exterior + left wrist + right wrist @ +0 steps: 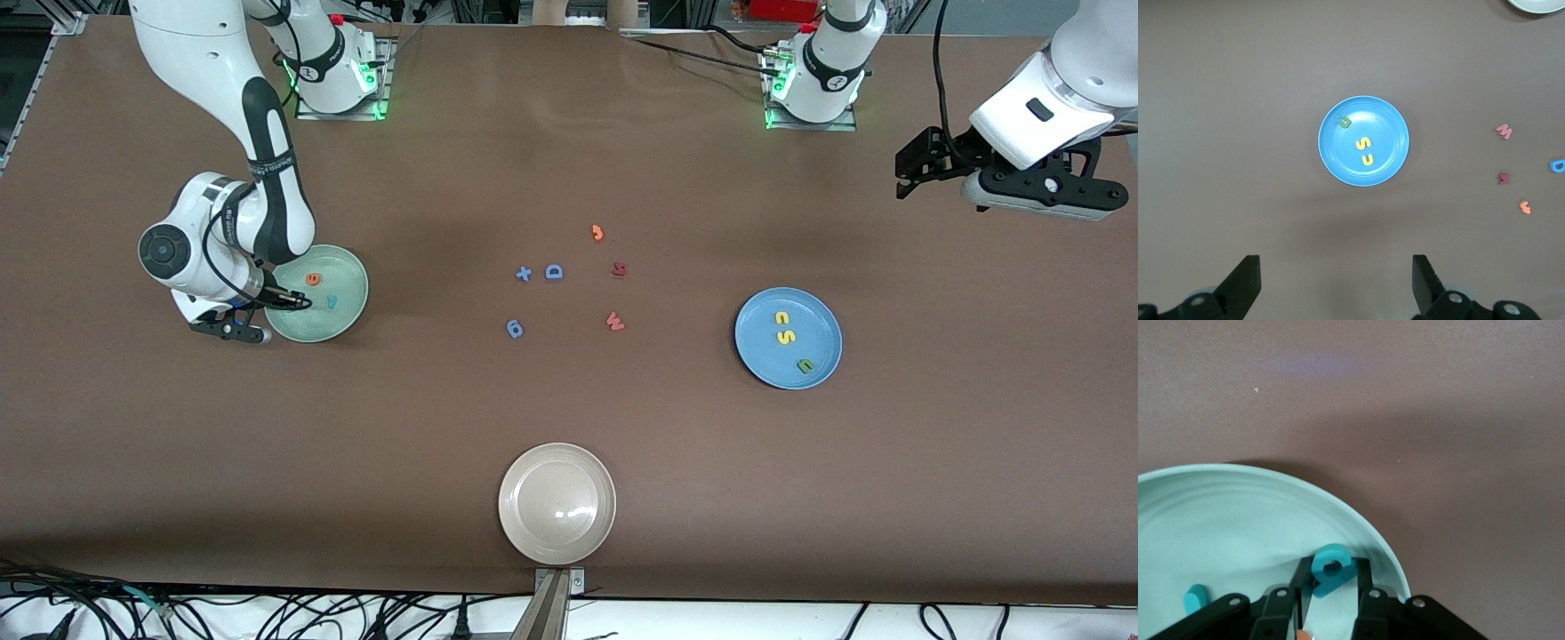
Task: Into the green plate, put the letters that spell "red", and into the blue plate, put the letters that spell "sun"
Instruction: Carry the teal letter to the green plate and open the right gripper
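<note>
Over the green plate (1238,513), the right gripper (1331,587) pinches the teal "d" (1331,570) just above its floor, while the left gripper (1335,283) waits with fingers spread, well apart.

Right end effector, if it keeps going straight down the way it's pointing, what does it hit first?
Probably the green plate: the right end effector, shut on the teal d, points down over it.
</note>
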`<state>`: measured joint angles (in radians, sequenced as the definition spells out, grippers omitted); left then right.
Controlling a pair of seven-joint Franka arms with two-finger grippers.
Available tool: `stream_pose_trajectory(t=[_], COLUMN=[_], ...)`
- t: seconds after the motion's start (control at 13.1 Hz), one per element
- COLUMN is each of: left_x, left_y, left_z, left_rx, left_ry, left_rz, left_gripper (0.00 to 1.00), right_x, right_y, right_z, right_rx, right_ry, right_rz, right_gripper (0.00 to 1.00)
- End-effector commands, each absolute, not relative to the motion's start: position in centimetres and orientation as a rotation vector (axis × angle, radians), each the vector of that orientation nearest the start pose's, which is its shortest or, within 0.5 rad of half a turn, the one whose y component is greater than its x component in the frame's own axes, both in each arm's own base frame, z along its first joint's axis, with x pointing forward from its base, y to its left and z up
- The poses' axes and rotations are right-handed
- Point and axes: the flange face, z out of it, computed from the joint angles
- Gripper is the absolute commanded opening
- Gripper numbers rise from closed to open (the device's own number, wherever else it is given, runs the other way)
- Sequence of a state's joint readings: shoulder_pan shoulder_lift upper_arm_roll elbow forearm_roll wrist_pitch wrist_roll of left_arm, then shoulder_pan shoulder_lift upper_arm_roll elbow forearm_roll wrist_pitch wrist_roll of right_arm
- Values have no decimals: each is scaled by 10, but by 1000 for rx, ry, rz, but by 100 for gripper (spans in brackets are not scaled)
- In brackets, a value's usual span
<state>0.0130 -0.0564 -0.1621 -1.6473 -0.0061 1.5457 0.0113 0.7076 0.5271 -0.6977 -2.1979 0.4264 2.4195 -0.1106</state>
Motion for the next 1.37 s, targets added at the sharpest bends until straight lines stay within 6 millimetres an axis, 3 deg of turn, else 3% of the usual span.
stream_pose_trajectory(t=[0.0,0.23,0.38,0.53,0.69,0.99,1.14,1.3], left_x=[527,527,527,527,527,527,527,527], left_y=[-83,-83,-83,-83,-84,-84,-84,-84], left_z=[621,620,620,621,620,620,621,621], left_rx=[-3153,-3152,-3153,-3153,-3154,-3154,-3154,-3154], left_ry=[250,252,250,250,250,250,250,250], left_rz=[81,84,84,81,84,84,81,81], left_gripper=[100,100,100,100,100,100,100,100], right_x=[535,534,535,537,544,568,579,588], right_y=[0,3,4,10,16,-5,-17,-27], right_z=[177,178,181,197,229,298,343,403], right_rx=[-3186,-3178,-3173,-3135,-3053,-2980,-3016,-3053], right_ry=[273,278,272,262,278,303,266,223], right_rz=[222,241,238,245,364,506,511,479], right_gripper=[0,0,98,99,99,99,99,99])
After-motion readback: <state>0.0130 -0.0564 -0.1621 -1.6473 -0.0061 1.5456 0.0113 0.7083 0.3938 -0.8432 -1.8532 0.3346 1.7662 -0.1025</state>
